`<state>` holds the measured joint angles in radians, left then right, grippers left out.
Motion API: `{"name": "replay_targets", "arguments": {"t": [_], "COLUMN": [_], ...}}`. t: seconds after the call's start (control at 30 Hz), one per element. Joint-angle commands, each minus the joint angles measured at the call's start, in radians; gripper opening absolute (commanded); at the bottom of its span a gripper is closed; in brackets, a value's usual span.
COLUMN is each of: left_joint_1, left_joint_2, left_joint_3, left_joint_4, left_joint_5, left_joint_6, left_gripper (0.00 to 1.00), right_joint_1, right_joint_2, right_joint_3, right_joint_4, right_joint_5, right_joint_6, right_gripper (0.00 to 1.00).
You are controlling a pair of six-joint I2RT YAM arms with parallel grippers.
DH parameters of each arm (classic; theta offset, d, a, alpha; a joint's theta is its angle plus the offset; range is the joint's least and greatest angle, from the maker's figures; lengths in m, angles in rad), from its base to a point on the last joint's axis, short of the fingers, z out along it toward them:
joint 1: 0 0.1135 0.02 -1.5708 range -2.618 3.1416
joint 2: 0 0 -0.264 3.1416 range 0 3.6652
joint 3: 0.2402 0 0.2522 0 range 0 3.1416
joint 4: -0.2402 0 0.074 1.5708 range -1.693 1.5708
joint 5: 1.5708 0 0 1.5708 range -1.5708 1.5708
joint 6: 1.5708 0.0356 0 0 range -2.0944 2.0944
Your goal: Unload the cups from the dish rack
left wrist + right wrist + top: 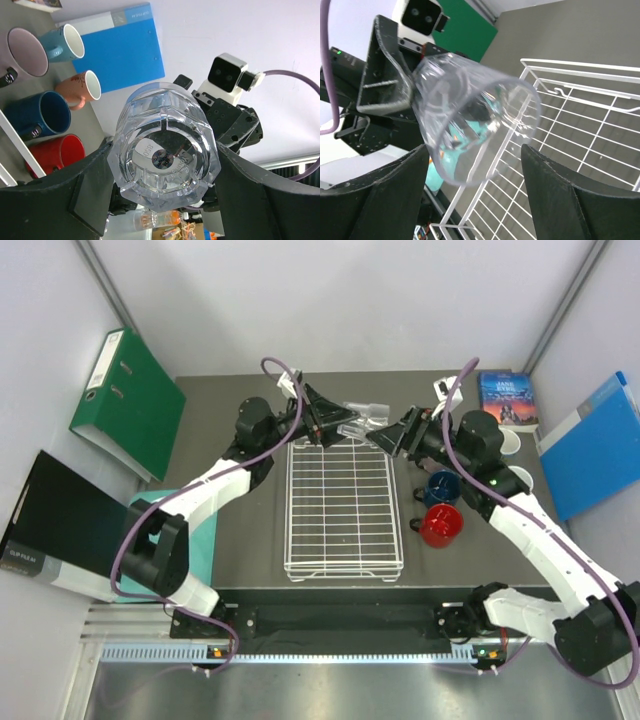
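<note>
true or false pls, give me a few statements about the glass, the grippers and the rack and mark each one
1. The left gripper is shut on the clear tumbler. True.
2. The right gripper is clamped on the tumbler. False: its fingers stand open on either side of the tumbler's mouth.
3. Two mugs sit in the dish rack. False: no cup shows in it.
4. The red mug stands to the right of the rack, next to the dark blue mug. True.
5. The tumbler is held upright. False: it is tipped sideways, mouth toward the right gripper.
</note>
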<state>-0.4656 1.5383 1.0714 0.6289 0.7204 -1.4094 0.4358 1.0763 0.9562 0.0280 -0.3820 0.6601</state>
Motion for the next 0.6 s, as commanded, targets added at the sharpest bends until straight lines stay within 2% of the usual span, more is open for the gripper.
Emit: {"name": "replay_targets", "arguments": {"t": [0.0,0.17,0.27,0.37,0.4,0.43,0.47,0.5,0.57], "left_joint_1": [-0.045,-0.087,-0.111,-0.131,-0.133,-0.131,-0.130,-0.124,-0.113], "left_joint_2": [0.012,0.049,0.072,0.097,0.101,0.105,0.111,0.109,0.108], "left_joint_3": [0.033,0.058,0.068,0.085,0.087,0.088,0.090,0.093,0.107], "left_joint_4": [0.092,0.086,0.092,0.097,0.094,0.092,0.089,0.074,0.046], "left_joint_5": [0.034,0.043,0.048,0.063,0.066,0.070,0.076,0.080,0.099], "left_joint_6": [-0.007,0.001,0.000,-0.003,-0.005,-0.006,-0.002,0.004,0.030], "left_gripper": [0.00,0.00,0.00,0.00,0.00,0.00,0.04,0.21,0.41], "right_joint_1": [0.004,0.006,0.006,0.006,0.004,0.004,0.004,0.004,0.003], "right_joint_2": [0.027,0.063,0.076,0.089,0.091,0.091,0.090,0.083,0.073], "right_joint_3": [0.024,0.027,0.016,0.012,0.012,0.013,0.016,0.019,0.032], "right_joint_4": [0.138,0.185,0.211,0.208,0.201,0.178,0.165,0.149,0.087], "right_joint_5": [-0.037,-0.055,-0.066,-0.078,-0.077,-0.069,-0.063,-0.055,-0.012], "right_joint_6": [0.055,0.087,0.116,0.125,0.127,0.125,0.119,0.105,0.082], "right_gripper": [0.72,0.58,0.45,0.25,0.06,0.00,0.00,0.00,0.00]}}
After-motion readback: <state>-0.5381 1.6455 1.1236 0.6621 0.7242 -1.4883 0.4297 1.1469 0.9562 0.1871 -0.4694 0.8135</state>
